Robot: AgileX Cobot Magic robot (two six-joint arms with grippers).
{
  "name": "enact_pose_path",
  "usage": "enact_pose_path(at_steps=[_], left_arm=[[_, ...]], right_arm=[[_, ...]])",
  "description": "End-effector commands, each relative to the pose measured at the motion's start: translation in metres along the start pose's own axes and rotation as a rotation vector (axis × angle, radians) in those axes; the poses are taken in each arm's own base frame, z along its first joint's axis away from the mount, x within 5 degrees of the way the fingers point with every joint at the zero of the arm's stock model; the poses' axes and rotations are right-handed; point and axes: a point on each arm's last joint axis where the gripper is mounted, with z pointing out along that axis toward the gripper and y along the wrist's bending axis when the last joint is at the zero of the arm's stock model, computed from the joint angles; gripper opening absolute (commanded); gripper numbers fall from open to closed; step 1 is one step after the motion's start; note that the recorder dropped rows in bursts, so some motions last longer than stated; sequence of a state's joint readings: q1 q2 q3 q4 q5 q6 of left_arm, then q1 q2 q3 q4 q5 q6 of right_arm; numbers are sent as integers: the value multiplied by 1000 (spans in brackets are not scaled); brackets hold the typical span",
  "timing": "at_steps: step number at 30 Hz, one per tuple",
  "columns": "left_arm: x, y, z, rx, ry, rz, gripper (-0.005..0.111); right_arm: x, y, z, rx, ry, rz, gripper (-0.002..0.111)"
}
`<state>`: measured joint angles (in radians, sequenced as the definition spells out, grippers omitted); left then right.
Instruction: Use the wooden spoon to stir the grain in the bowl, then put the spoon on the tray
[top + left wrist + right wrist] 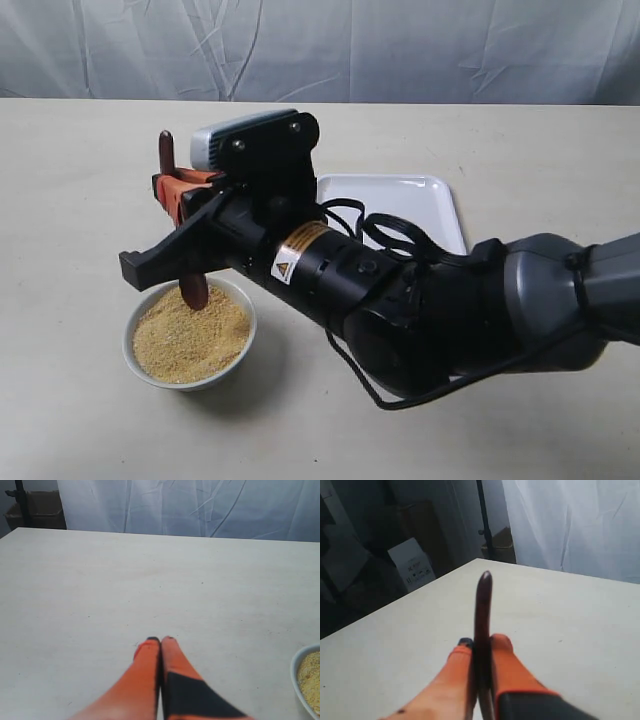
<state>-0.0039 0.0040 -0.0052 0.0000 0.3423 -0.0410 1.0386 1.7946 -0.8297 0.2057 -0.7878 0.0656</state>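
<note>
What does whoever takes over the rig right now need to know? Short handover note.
Right hand: shut on the wooden spoon, held near upright, lower end above the grain.
Left hand: shut, holding nothing, over the table near the bowl.
The bowl sits on the table, full of grain; the tray lies behind the right arm, spoon not on it.
Done: spoon grasped and brought over the grain. How far the stirring has got cannot be told.
Left: whatever stirring remains, then put the spoon on the tray.

1. Bowl (131, 345) sits on the desk (80, 210), front left in the exterior view.
2. Grain (185, 340) in bowl; wooden spoon (194, 287) upright, tip above grain, handle in right hand (480, 642).
3. Tray (420, 205) on desk, behind and right of bowl, apart.
</note>
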Motion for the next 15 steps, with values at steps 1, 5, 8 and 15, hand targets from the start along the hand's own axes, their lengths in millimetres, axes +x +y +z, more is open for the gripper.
enact_pose_path(at_steps=[1, 5, 8, 15], left_arm=[[1, 0, 0, -2, -5, -2, 0], [1, 0, 0, -2, -5, -2, 0], [1, 0, 0, -2, -5, -2, 0], [1, 0, 0, -2, -5, -2, 0]], right_arm=[[-1, 6, 0, -30, 3, 22, -1], [4, 12, 1, -45, -4, 22, -1], [6, 13, 1, -46, 1, 49, -1], [12, 12, 3, -41, 19, 71, -1]])
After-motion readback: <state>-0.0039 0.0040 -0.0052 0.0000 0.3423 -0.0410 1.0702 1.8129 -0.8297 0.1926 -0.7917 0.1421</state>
